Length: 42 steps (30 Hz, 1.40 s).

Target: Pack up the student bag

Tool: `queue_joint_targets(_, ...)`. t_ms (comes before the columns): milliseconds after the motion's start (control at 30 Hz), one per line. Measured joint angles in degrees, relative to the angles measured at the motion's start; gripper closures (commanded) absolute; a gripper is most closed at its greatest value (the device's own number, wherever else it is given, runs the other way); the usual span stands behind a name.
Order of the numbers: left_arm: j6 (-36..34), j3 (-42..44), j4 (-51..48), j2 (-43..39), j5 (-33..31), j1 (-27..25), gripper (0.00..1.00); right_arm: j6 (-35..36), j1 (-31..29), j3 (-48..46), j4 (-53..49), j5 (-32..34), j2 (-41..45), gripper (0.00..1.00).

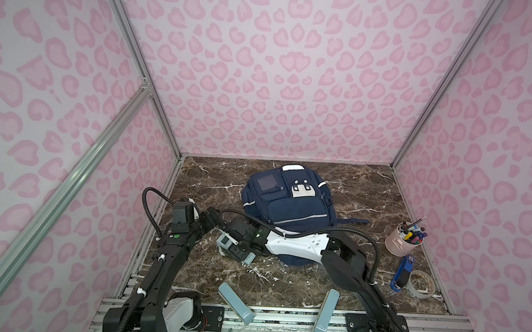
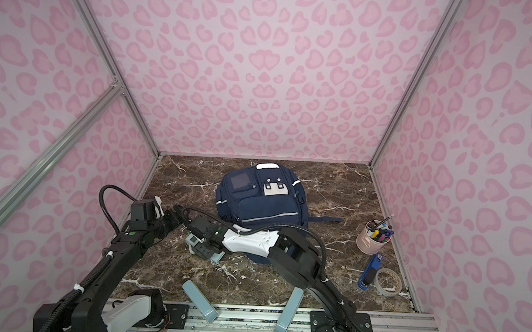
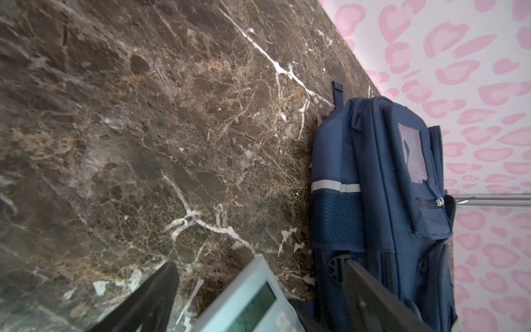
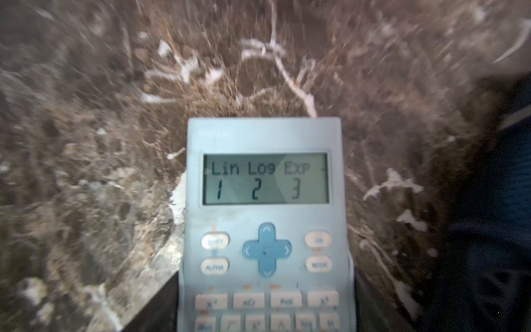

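Observation:
The student bag (image 1: 287,203) (image 2: 262,204), navy with white reflective stripes, lies flat at the back middle of the marble table, and its side also shows in the left wrist view (image 3: 382,201). My right gripper (image 1: 237,250) (image 2: 204,246) (image 4: 264,287) reaches across to the left in front of the bag. It is shut on a light-blue calculator (image 1: 224,240) (image 4: 264,178), whose display is lit. A dark finger presses each long edge. My left gripper (image 1: 211,217) (image 3: 260,263) hovers open just beyond it, holding nothing, with the calculator's top end (image 3: 253,299) in sight between its fingers.
A pink cup of pens (image 1: 404,241), a blue stapler (image 1: 402,273) and a roll of tape (image 1: 422,283) stand along the right edge. Two light-blue slabs (image 1: 235,302) (image 1: 325,312) lean on the front rail. Pink patterned walls close in three sides.

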State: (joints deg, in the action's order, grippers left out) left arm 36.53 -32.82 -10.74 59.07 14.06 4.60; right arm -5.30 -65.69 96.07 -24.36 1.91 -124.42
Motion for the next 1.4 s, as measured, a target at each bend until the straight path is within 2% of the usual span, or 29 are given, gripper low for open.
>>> queue_joint_targets(200, -1.8, -3.5, -1.6, -1.2, 2.7, -1.7, 0.1, -4.5, 0.1, -8.2, 3.7, 2.7, 13.0, 0.42)
queue_joint_targets(333, -4.0, -7.3, -2.7, -1.2, 3.3, -6.2, 0.13, -9.2, 0.6, -17.3, 2.5, 6.2, 21.7, 0.42)
queue_joint_targets(500, -10.6, -16.4, -4.8, 4.4, 1.0, -20.3, 0.15, -16.6, 5.9, -28.4, 0.2, 10.5, 35.2, 0.44)
queue_joint_targets(633, -18.0, -22.5, -5.8, 10.3, -1.7, -31.9, 0.19, -21.5, 13.9, -36.4, -3.1, 11.7, 46.7, 0.44)
queue_joint_targets(800, -30.0, -35.0, -11.5, 23.7, -9.2, -45.3, 0.19, -24.7, 28.7, -45.5, -5.2, 9.4, 57.7, 0.44)
queue_joint_targets(967, -39.6, -44.1, -17.4, 36.1, -16.3, -54.2, 0.18, -24.9, 40.0, -49.2, -6.0, 3.4, 63.1, 0.44)
queue_joint_targets(1133, -45.8, -51.5, -21.0, 45.4, -22.9, -59.8, 0.19, -24.9, 45.9, -52.8, -5.9, -2.3, 65.3, 0.45)
queue_joint_targets(1267, -47.3, -55.3, -23.7, 50.0, -26.8, -60.2, 0.23, -24.9, 46.4, -53.7, -5.0, -5.9, 64.1, 0.45)
queue_joint_targets(1300, -47.5, -55.5, -24.2, 50.3, -27.4, -60.2, 0.27, -24.9, 46.4, -53.9, -4.7, -6.5, 63.7, 0.45)
queue_joint_targets(1333, -47.5, -55.7, -24.7, 50.5, -27.9, -60.2, 0.35, -24.9, 46.5, -54.0, -4.6, -6.9, 63.3, 0.45)
queue_joint_targets(1367, -47.5, -55.9, -25.0, 50.7, -28.5, -60.3, 0.53, -24.9, 46.6, -54.1, -4.4, -7.1, 63.0, 0.45)
queue_joint_targets(1400, -47.4, -56.2, -25.1, 50.9, -29.0, -60.4, 0.81, -24.9, 46.6, -54.1, -4.2, -7.7, 62.8, 0.45)
